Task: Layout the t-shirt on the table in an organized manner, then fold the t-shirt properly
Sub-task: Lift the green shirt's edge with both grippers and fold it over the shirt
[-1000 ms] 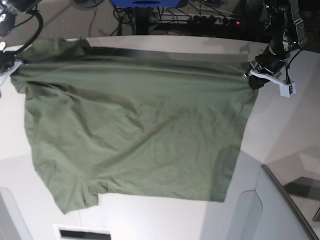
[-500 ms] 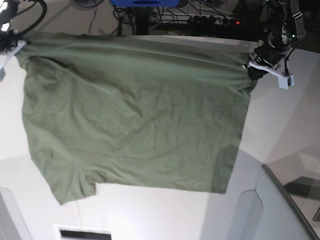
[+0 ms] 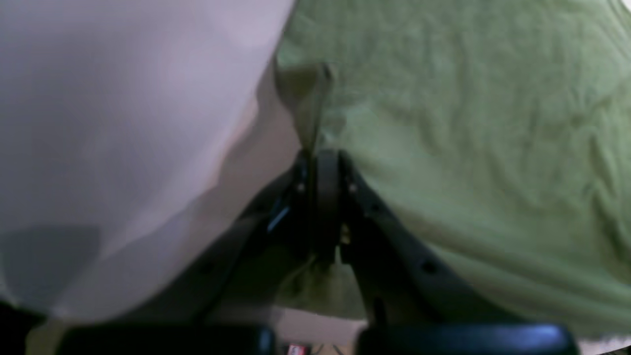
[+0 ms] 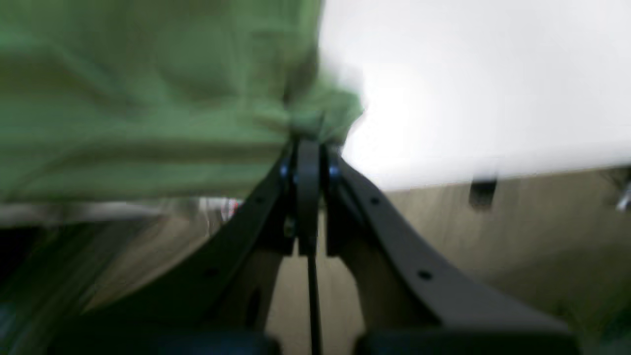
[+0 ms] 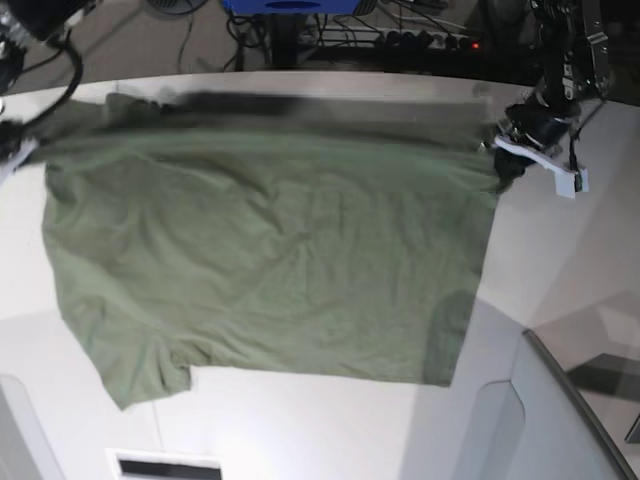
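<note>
Both grippers, left (image 3: 315, 158) and right (image 4: 306, 143), clamped on t-shirt (image 5: 270, 260) corners, spreading it over table (image 5: 590, 250); folding not begun.

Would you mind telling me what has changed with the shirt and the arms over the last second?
The t-shirt was lifted towards the far edge of the table half a second ago; its top edge has since dropped back and looks blurred. The left gripper and the right gripper remain shut on its two far corners, and the lower hem barely shifted.
</note>
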